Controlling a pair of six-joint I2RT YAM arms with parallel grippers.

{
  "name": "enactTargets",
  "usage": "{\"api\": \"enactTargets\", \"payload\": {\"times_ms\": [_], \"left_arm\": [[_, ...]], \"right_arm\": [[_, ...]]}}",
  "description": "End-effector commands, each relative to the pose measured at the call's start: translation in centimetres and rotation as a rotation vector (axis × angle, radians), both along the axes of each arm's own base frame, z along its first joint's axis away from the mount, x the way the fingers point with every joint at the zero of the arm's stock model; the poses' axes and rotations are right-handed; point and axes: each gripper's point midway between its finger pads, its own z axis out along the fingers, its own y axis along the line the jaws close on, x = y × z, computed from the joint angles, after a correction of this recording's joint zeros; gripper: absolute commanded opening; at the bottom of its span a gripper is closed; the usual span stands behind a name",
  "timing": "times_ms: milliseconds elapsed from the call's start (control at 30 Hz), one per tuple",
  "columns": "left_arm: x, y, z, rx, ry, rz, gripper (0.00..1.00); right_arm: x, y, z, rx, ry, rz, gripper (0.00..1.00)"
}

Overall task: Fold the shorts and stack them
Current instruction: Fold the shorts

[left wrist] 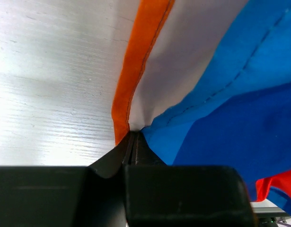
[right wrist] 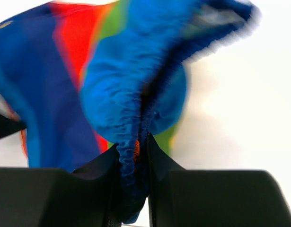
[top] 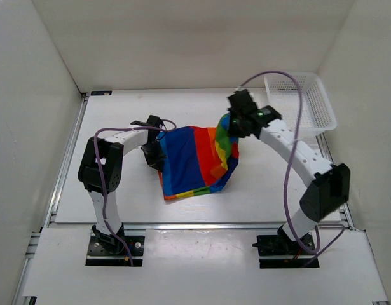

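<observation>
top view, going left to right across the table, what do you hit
left gripper → shorts → right gripper → basket

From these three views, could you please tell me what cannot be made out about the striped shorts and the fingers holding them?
Left wrist view: the left fingers pinch the rainbow-striped cloth shorts at the orange band; the frame cuts off the rest.
Right wrist view: the right fingers clamp bunched blue fabric; blur smears the stripes.
Top view: the wrists hide both grip points; the shorts' underside is unseen.
</observation>
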Motion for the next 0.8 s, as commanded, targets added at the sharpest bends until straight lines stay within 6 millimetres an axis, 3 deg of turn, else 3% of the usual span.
{"api": "enactTargets", "payload": {"times_ms": [0, 67, 100, 200, 300, 533, 767], "left_arm": [[0.5, -0.7, -0.7, -0.003, -0.011, -0.013, 0.11], [0.5, -0.7, -0.7, -0.003, -0.011, -0.013, 0.11], [0.5, -0.7, -0.7, -0.003, -0.011, -0.013, 0.11], [0.6, -0.7, -0.3, -0.007, -0.021, -0.013, 0.11], [0.4, -0.6, -0.2, -0.007, -0.021, -0.013, 0.11], [1.0, -1.4, 2.1, -0.059, -0.076, -0.027, 0.11], [1.2, -1.4, 2.1, -0.075, -0.072, -0.031, 0.11]], "right_arm": [[-1.8, 5.5, -1.0, -0.155, -0.008, 0.142, 0.0], [-2.0, 8.5, -0.3, -0.165, -0.034, 0.194, 0.0], [-3.0, 10.9, -1.7, -0.194, -0.017, 0.249, 0.0], [-3.7, 14.7, -2.6, -0.226, -0.034, 0.309, 0.0], [-4.6, 17.2, -4.2, -0.236, -0.015, 0.358, 0.0], [-5.1, 20.0, -4.8, -0.187, -0.013, 0.407, 0.0], [-6.2, 22.4, -4.4, -0.106, -0.013, 0.477, 0.0]]}}
